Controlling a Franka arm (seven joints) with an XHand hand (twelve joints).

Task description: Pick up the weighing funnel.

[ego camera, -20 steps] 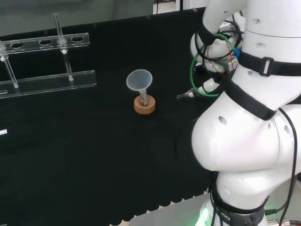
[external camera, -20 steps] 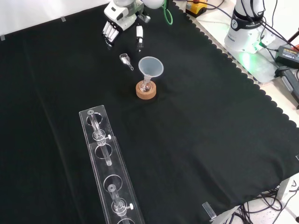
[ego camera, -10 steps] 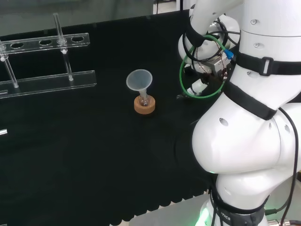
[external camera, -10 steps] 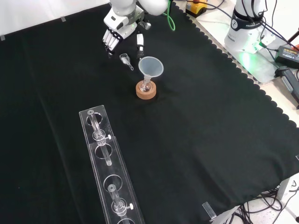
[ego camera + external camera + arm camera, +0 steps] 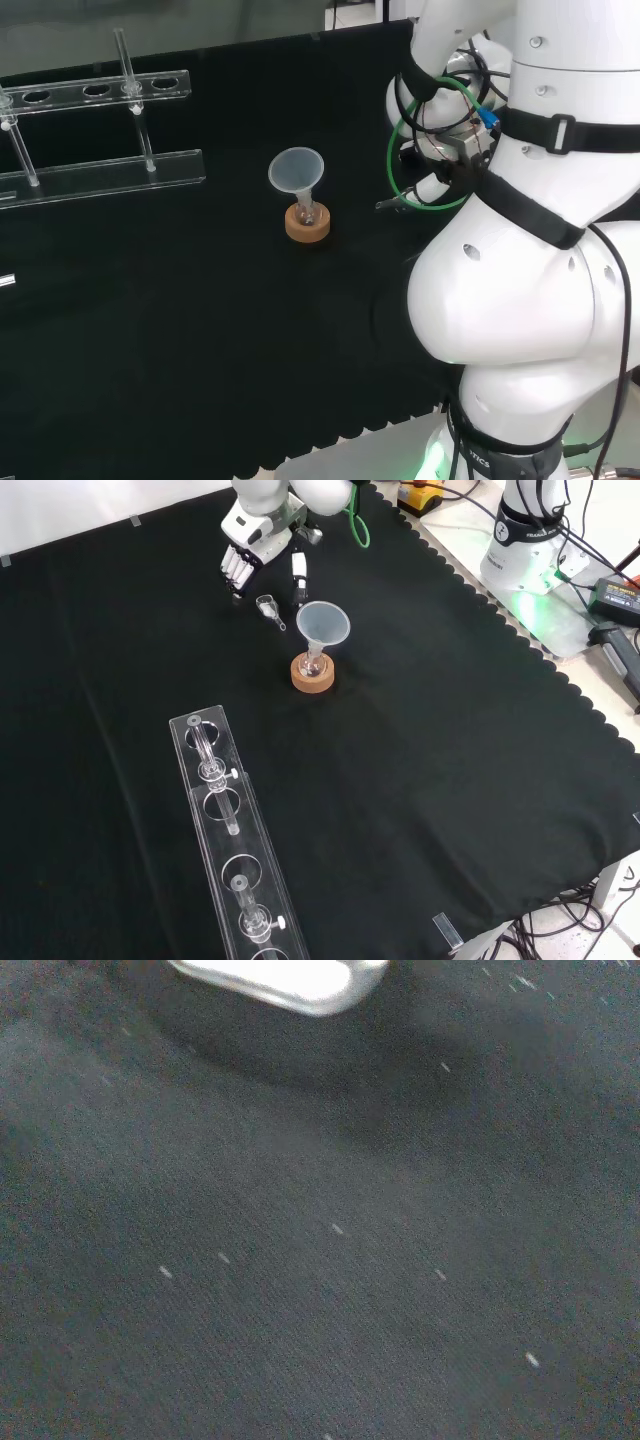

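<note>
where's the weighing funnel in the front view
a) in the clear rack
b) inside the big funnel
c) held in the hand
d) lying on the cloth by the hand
d: in the front view the weighing funnel lies on the cloth, just below the open hand, which is not holding it.

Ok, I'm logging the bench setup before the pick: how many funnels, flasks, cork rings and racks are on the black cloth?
Funnels: 2 (big clear cone-shaped funnel, small clear weighing funnel)
Small glass flask: 1
Brown cork ring: 1
Long clear plastic rack: 1
Total: 5
</note>
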